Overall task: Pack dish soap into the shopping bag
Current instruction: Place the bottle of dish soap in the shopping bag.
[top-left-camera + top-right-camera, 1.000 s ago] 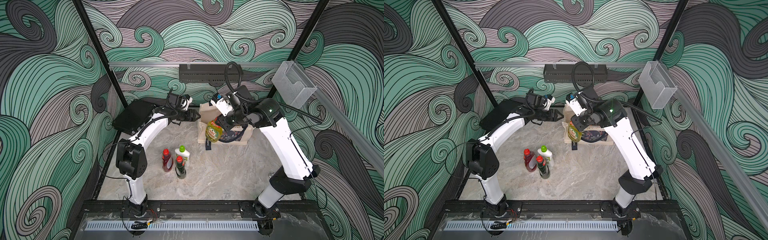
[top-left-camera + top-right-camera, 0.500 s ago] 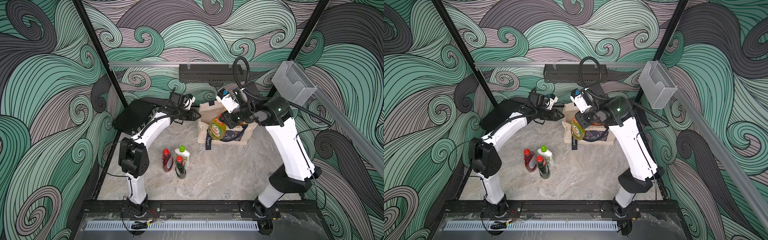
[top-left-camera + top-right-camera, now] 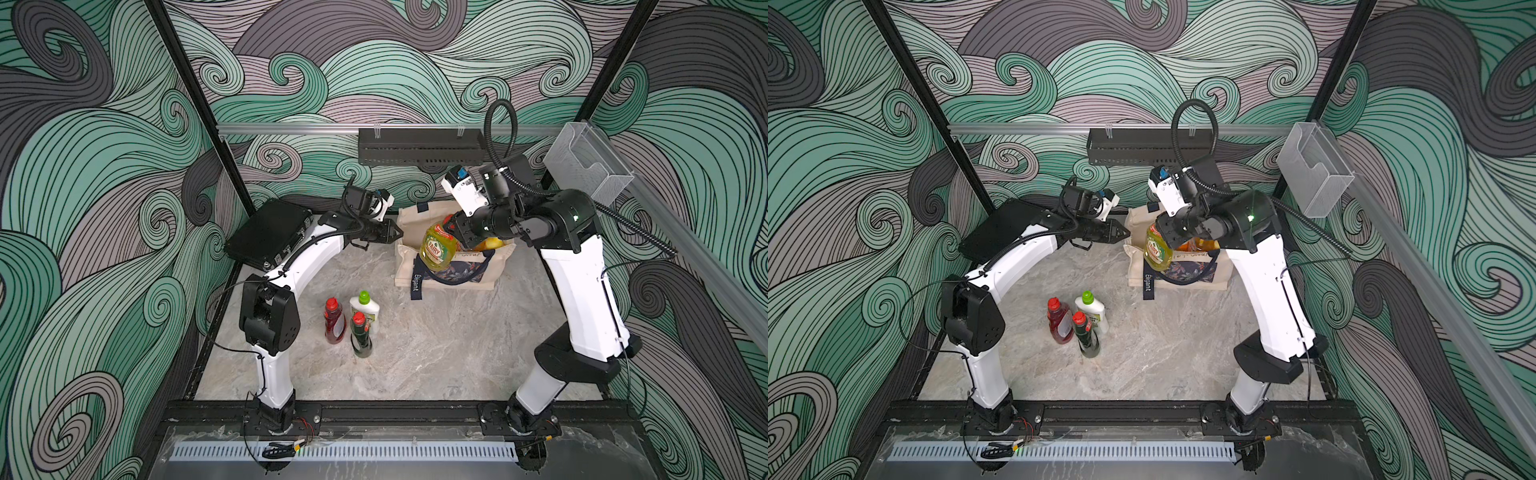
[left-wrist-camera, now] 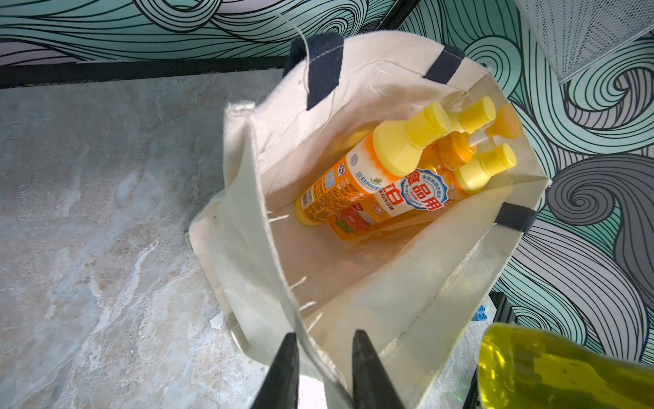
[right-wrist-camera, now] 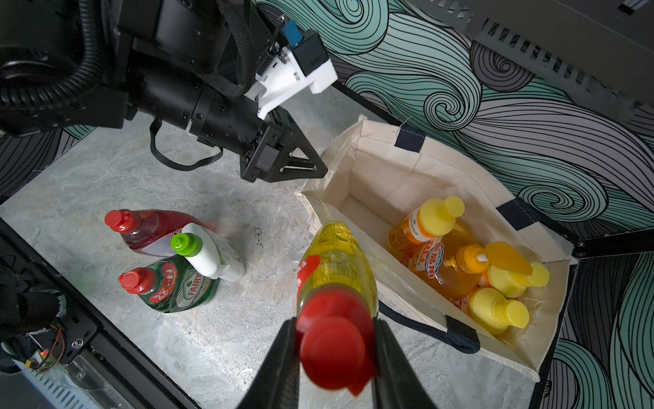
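Roughly over bag rim (image 5: 311, 207): yellow btl (image 5: 336, 262)

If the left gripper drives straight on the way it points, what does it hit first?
The left gripper meets the shopping bag first: its side wall's rim stands between the open jaws in the left wrist view. Beyond it, probably the orange bottles inside; depth unclear.

A: What lies in the far corner?
B: A flat black hard case (image 3: 270, 232) on the grey marble-patterned tabletop (image 3: 436, 353). Above, a black perforated metal shelf (image 3: 419, 145) hangs on the wave-patterned wall (image 3: 374, 62).
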Motion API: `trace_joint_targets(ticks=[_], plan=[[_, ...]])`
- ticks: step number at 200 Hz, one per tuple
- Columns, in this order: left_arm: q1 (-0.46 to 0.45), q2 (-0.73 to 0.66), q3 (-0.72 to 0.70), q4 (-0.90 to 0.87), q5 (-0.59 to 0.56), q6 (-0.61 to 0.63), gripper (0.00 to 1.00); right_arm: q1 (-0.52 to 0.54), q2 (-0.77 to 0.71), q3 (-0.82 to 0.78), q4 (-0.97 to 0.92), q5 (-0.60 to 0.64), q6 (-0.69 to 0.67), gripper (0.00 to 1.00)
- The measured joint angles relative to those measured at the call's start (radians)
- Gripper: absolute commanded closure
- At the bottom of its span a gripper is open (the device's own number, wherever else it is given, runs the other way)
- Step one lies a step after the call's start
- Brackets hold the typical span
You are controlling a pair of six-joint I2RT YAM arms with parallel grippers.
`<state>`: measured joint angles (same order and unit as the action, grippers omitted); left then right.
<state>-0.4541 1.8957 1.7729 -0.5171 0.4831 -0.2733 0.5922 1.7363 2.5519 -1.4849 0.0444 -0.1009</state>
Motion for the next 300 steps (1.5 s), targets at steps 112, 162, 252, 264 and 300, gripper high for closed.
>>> trace_joint_targets(ticks=[112, 162, 252, 264, 300], plan=[[-0.021, 0.000, 0.000, -0.024, 0.000, 0.015, 0.88, -0.116, 0.154, 0.134, 0.012, -0.026, 0.000, 1.00], [-0.021, -0.002, 0.000, -0.038, 0.001, 0.019, 0.91, -0.149, 0.196, 0.134, 0.054, -0.027, -0.012, 1.00], [-0.021, -0.006, 0.000, -0.051, 0.018, 0.019, 0.99, -0.200, 0.272, 0.134, 0.132, -0.026, -0.065, 1.00], [-0.021, -0.006, 0.000, -0.052, 0.018, 0.019, 0.99, -0.206, 0.275, 0.132, 0.137, -0.026, -0.073, 1.00], [-0.023, -0.006, 0.000, -0.052, 0.024, 0.018, 1.00, -0.219, 0.274, 0.107, 0.154, -0.039, -0.080, 1.00]])
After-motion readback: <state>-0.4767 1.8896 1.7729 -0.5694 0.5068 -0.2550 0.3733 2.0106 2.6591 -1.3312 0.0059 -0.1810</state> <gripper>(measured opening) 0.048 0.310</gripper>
